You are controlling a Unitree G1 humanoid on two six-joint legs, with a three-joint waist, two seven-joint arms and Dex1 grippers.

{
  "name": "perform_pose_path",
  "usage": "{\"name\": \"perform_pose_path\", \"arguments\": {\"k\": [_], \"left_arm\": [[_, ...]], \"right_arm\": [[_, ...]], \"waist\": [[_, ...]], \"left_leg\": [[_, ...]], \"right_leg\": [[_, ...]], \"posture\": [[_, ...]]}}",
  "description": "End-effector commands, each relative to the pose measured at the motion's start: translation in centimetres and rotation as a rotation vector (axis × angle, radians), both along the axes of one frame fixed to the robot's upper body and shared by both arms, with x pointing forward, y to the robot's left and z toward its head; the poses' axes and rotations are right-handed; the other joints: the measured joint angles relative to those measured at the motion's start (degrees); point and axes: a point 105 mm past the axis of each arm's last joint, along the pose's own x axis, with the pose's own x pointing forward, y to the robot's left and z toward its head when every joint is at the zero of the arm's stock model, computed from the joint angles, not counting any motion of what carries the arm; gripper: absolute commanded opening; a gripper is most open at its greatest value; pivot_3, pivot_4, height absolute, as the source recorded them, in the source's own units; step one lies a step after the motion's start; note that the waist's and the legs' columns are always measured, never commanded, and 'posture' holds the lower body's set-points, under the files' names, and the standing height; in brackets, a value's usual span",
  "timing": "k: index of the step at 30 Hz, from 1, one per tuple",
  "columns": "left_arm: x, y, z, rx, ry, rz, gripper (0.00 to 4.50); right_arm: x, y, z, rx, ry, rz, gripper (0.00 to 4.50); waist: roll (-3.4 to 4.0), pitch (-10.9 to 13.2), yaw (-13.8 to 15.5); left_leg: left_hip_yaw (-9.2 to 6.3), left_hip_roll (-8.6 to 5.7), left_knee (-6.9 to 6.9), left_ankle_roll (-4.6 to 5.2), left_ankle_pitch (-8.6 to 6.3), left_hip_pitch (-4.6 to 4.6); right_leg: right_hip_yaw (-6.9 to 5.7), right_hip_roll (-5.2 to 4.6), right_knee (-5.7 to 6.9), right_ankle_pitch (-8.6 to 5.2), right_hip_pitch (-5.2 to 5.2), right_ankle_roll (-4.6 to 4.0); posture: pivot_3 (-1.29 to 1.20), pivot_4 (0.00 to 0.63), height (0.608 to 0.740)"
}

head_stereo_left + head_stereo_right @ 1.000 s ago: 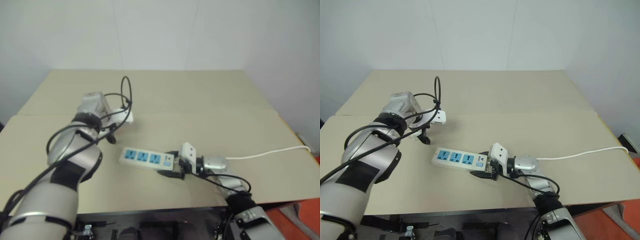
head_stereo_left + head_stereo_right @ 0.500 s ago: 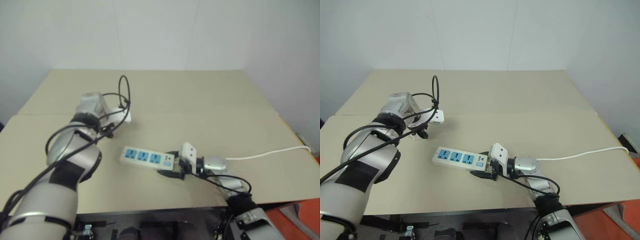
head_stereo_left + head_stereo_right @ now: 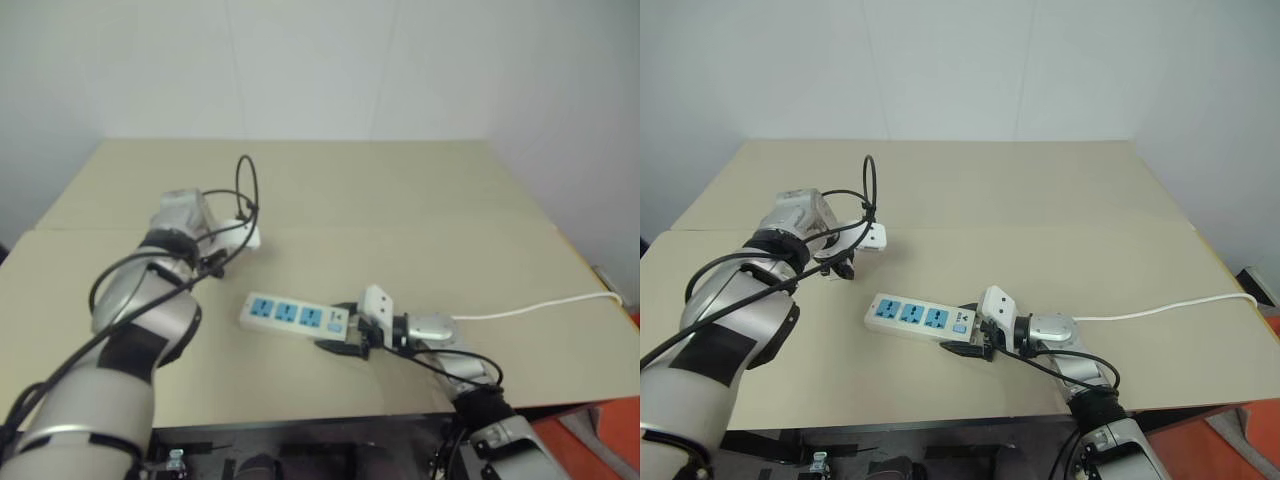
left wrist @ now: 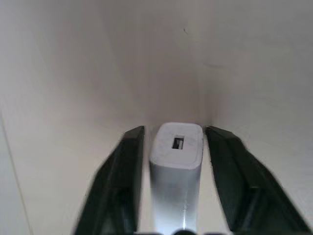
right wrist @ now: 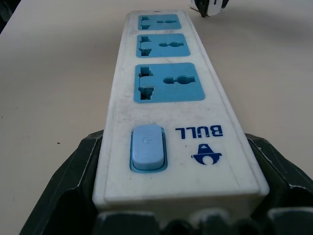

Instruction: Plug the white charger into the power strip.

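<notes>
**Left gripper closing on the charger, right gripper holding the strip**

On the tan table [image 3: 1040,200], seen from the head camera, the left gripper [image 3: 843,262] sits at about 10 o'clock from the table's middle. Its two black fingers [image 4: 122,176] are drawing in around the charger [image 4: 176,161], one on each side of the white block. The wrist view shows a thin gap between each finger and the block's upper end, so contact there cannot be made out; lower down the gaps are wider. The charger's end face, with a small rectangular slot, points up toward the wrist. In the head view the white block [image 3: 872,236] at the gripper's 1 o'clock is its own camera mount.

The strip [image 3: 922,318] lies flat near the table's front edge, at about 4 o'clock from the left gripper and well apart from it. Its three blue sockets [image 5: 167,82] face up, with the pale blue switch [image 5: 147,146] at the end nearest the right gripper [image 3: 970,341].

The right gripper is closed on that switch end, one black finger on each long side. A thin white cord [image 3: 1170,305] trails off toward 3 o'clock, to the table's right edge.
</notes>
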Motion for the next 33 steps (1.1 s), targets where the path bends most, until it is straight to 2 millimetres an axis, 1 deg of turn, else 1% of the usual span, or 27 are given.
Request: {"name": "perform_pose_path", "arguments": {"k": [1,3,6,8,10,13,14,15,17,19,20,21,23,25,27,30,33], "left_arm": [[0.0,0.7,0.2,0.014,-0.009,0.016,1.01],[0.1,0.5,0.6,-0.004,-0.024,0.015,1.01],[1.0,-0.8,2.6,-0.080,-0.104,-0.020,1.01],[1.5,-2.6,4.8,-0.210,-0.164,-0.062,1.01],[1.6,-3.8,6.5,-0.298,-0.202,-0.103,1.01],[2.1,-6.1,9.9,-0.507,-0.338,-0.193,1.01],[2.1,-6.5,10.7,-0.553,-0.364,-0.212,1.01],[2.0,-7.2,11.7,-0.640,-0.407,-0.246,1.01],[1.6,-8.1,13.1,-0.768,-0.458,-0.305,1.01],[0.9,-9.3,14.7,-0.961,-0.505,-0.370,1.01],[0.3,-9.6,15.1,-1.041,-0.499,-0.397,1.01],[-0.2,-9.8,15.3,-1.092,-0.492,-0.417,1.01],[-1.9,-10.4,15.1,-1.221,-0.343,-0.439,1.01],[-3.4,-10.9,14.3,-1.306,-0.224,-0.447,1.01],[-4.4,-11.3,13.5,-1.372,-0.200,-0.452,1.01],[-5.5,-11.7,12.7,-1.494,-0.238,-0.474,1.01],[-7.5,-11.4,11.9,-1.542,-0.146,-0.579,1.01]], "right_arm": [[-0.2,0.0,0.3,0.009,-0.004,0.011,3.42],[-0.2,0.0,0.3,0.007,-0.003,0.011,3.42],[-0.3,0.0,0.2,0.007,0.001,0.013,3.42],[-0.3,0.1,0.2,0.006,0.004,0.020,3.42],[-0.4,0.1,0.1,0.005,0.005,0.027,3.42],[-0.5,0.2,0.1,0.001,0.009,0.040,3.42],[-0.5,0.2,0.1,0.000,0.009,0.043,3.42],[-0.5,0.3,0.1,-0.002,0.010,0.046,3.42],[-0.4,0.3,0.1,-0.006,0.012,0.052,3.42],[-0.5,0.4,0.0,-0.008,0.014,0.061,3.42],[-0.5,0.4,0.0,-0.009,0.015,0.065,3.42],[-0.5,0.4,0.0,-0.010,0.016,0.067,3.42],[-0.5,0.5,-0.1,-0.013,0.017,0.072,3.42],[-0.5,0.6,-0.2,-0.014,0.022,0.076,3.42],[-0.6,0.6,-0.3,-0.019,0.027,0.086,3.42],[-0.7,0.6,-0.4,-0.024,0.032,0.104,3.42],[-0.7,0.6,-0.4,-0.026,0.048,0.126,3.42]], "waist": [[0.00,0.0,0.0],[0.00,0.0,0.0],[0.00,0.0,0.0],[-0.01,0.0,0.0],[-0.09,0.1,0.1],[-0.09,0.1,0.1],[-0.09,0.1,0.0],[-0.09,0.1,0.0],[-0.09,0.1,-0.2],[-0.08,0.0,-0.2],[-0.08,0.0,-0.2],[-0.08,0.0,-0.2],[-0.08,0.0,-0.3],[-0.08,0.0,-0.3],[-0.05,0.0,-0.3],[-0.05,0.0,-0.3],[-0.05,0.0,-0.5]], "left_leg": [[0.00,0.00,0.01,0.00,0.00,0.00],[0.01,0.00,0.04,0.00,0.00,0.00],[0.00,0.00,0.05,0.00,0.00,0.00],[-0.02,0.00,0.05,0.00,0.00,-0.02],[-0.03,0.00,0.09,0.00,0.00,-0.07],[-0.09,0.00,0.12,0.00,0.00,-0.10],[-0.16,0.00,0.11,0.00,0.00,-0.08],[-0.21,0.00,0.11,0.01,0.00,-0.07],[-0.24,0.00,0.11,0.01,0.00,-0.06],[-0.25,0.01,0.10,0.00,0.00,-0.04],[-0.25,0.01,0.10,0.00,0.00,-0.03],[-0.26,0.02,0.12,0.00,0.00,-0.04],[-0.25,0.02,0.18,0.00,0.00,-0.04],[-0.23,0.01,0.24,0.00,0.00,-0.04],[-0.25,0.02,0.29,0.00,0.00,-0.01],[-0.28,0.02,0.29,0.00,0.00,0.11],[-0.27,0.03,0.30,-0.01,0.00,0.12]], "right_leg": [[0.00,0.00,0.00,0.00,0.00,0.00],[0.00,0.00,0.02,0.00,0.00,0.00],[0.00,0.00,0.02,0.00,0.00,0.00],[-0.01,-0.01,0.02,0.00,0.00,0.00],[-0.07,-0.01,0.02,0.01,-0.01,0.00],[-0.09,-0.03,0.01,0.02,0.00,0.01],[-0.07,-0.04,0.02,0.02,0.00,0.02],[-0.05,-0.04,0.02,0.02,0.00,0.02],[-0.03,-0.03,0.05,0.03,0.00,0.02],[-0.03,-0.03,0.07,0.03,0.00,0.02],[-0.02,-0.03,0.08,0.04,0.00,0.02],[-0.03,-0.04,0.13,0.04,0.00,0.02],[-0.02,-0.03,0.34,0.05,0.01,0.02],[0.01,-0.02,0.50,0.05,-0.01,0.03],[0.02,-0.01,0.56,0.04,0.02,0.03],[0.07,-0.01,0.58,0.04,0.10,0.03],[0.09,0.01,0.59,0.05,0.09,0.02]], "posture": [[0.00,0.150,0.740],[0.00,0.150,0.740],[0.00,0.150,0.740],[0.00,0.150,0.740],[0.00,0.150,0.740],[0.00,0.150,0.740],[0.00,0.150,0.740],[0.00,0.150,0.740],[0.00,0.150,0.740],[0.00,0.150,0.740],[0.00,0.150,0.740],[0.00,0.150,0.740],[0.00,0.150,0.740],[0.00,0.150,0.740],[0.00,0.150,0.740],[0.00,0.150,0.740],[0.00,0.150,0.740]]}}
